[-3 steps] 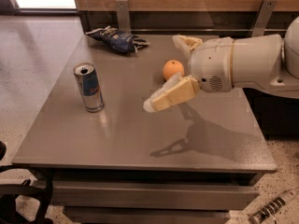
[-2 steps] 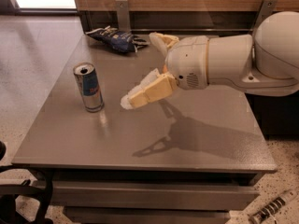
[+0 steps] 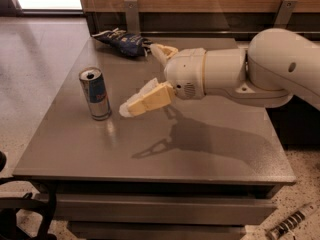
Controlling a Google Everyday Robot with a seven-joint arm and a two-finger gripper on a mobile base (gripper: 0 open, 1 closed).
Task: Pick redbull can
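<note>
The redbull can stands upright on the left part of the grey table. It is blue and silver with a red marking and a silver top. My gripper hovers above the table just right of the can, with its fingers spread wide and nothing between them. The near fingertip is a short gap from the can's right side. The far finger points toward the table's back.
A dark blue snack bag lies at the table's back left, behind the gripper. My white arm reaches in from the right over the back half of the table. A wooden wall panel runs behind the table.
The gripper has moved left across the table toward the can, still open. The orange seen earlier is now hidden behind the arm.
</note>
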